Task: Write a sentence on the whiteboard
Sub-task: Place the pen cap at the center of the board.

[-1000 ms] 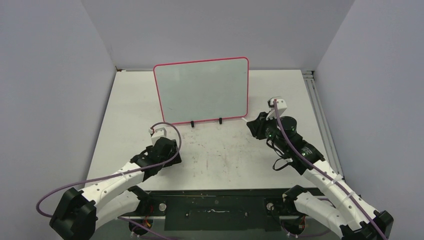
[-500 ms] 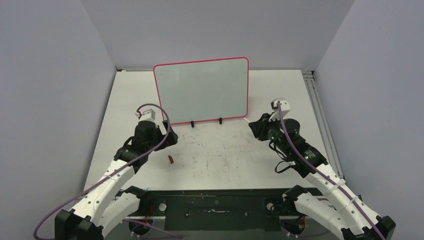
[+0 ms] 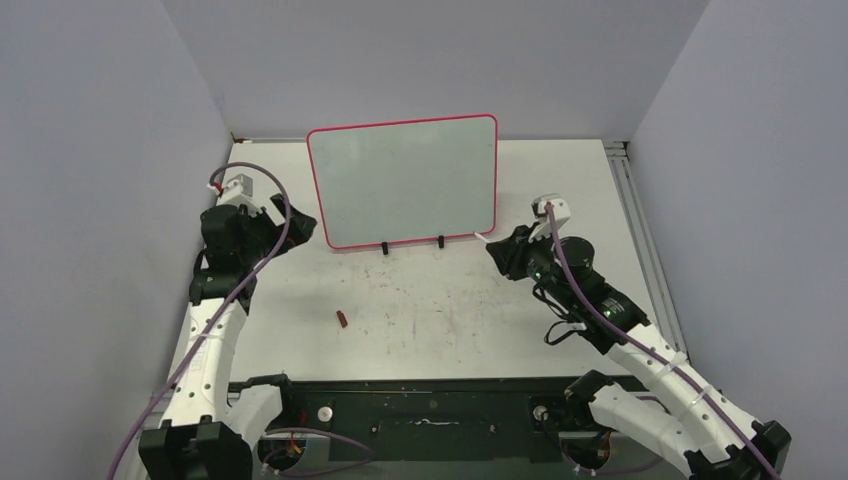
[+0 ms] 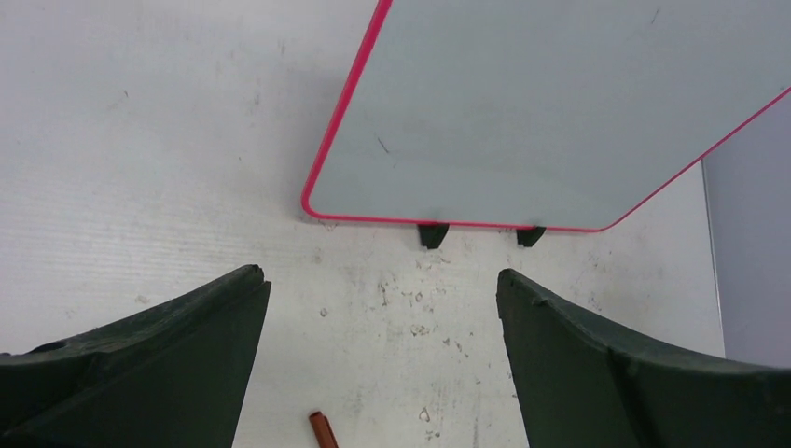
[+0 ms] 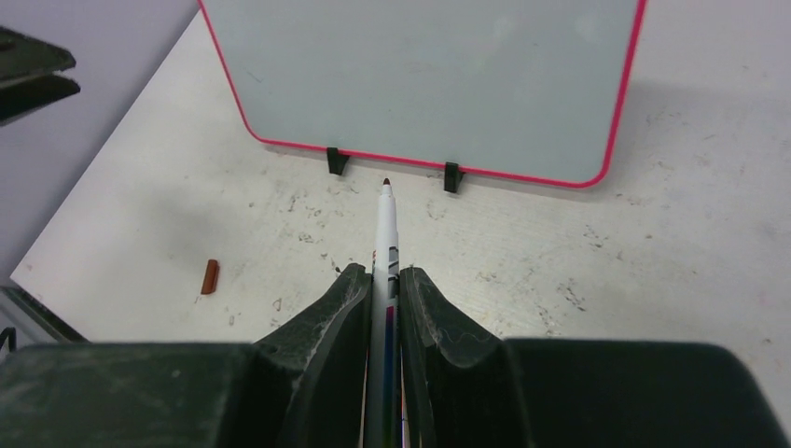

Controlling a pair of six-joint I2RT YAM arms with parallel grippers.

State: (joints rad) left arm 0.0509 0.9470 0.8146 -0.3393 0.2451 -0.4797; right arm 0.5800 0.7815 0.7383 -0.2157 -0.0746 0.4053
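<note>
left claw (image 4: 378,278) has swung out beside the left edge of the board (image 3: 400,180), spread and empty, cap (image 3: 341,319) now lying on the table (image 3: 450,320); right claw (image 5: 384,276) stays clamped on the uncapped marker (image 5: 386,229), tip near the blank upright board's lower right corner, so writing's next.

The board (image 3: 400,180) is seen pale grey-white, rimmed in pink-red, on black feet (image 3: 385,246); the marker (image 5: 385,233) is white, tipped dark red; the cap (image 3: 340,319) is reddish-brown; the desk (image 3: 450,320) is white, speckled with dark marks; the left pincer (image 4: 378,278) and right pincer (image 5: 382,272) are coloured dark green-black; the cables (image 3: 556,262) are purple.
</note>
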